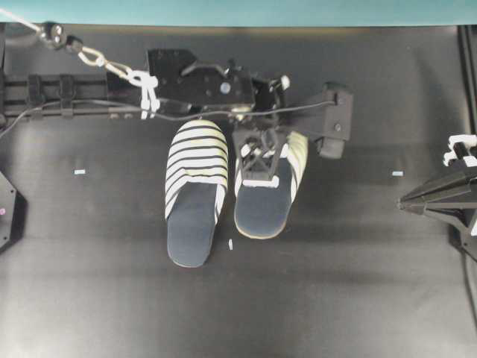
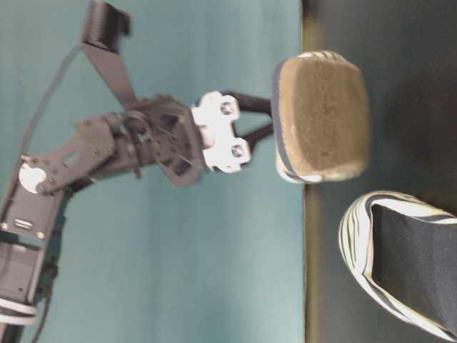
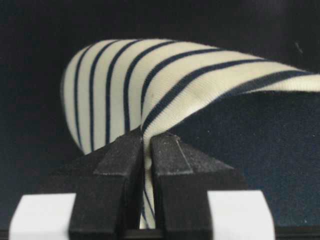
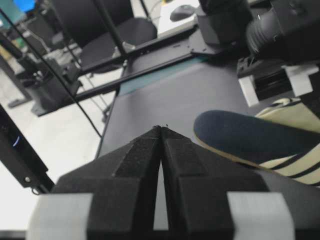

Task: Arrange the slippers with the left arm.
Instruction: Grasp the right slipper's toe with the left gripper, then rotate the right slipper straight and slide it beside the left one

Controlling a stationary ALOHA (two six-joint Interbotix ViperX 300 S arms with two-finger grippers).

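Note:
Two striped slippers lie side by side at the table's middle. The left-hand slipper point(image 1: 195, 195) lies flat, navy insole up, and shows in the table-level view point(image 2: 400, 261). My left gripper point(image 1: 261, 165) is shut on the toe cover's edge of the other slipper point(image 1: 264, 205). The left wrist view shows the striped fabric point(image 3: 150, 75) pinched between the jaws of the left gripper point(image 3: 147, 137). In the table-level view this slipper point(image 2: 321, 118) is tilted, its tan sole showing, with the left gripper point(image 2: 265, 114) above it. My right gripper point(image 1: 406, 203) is shut and empty at the right edge point(image 4: 161, 129).
The black mat has small white tape marks at left point(image 1: 80, 172), right point(image 1: 397, 174) and below the slippers point(image 1: 230, 244). A teal wall point(image 1: 238, 11) runs along the back edge. The held slipper's heel point(image 4: 240, 135) shows in the right wrist view.

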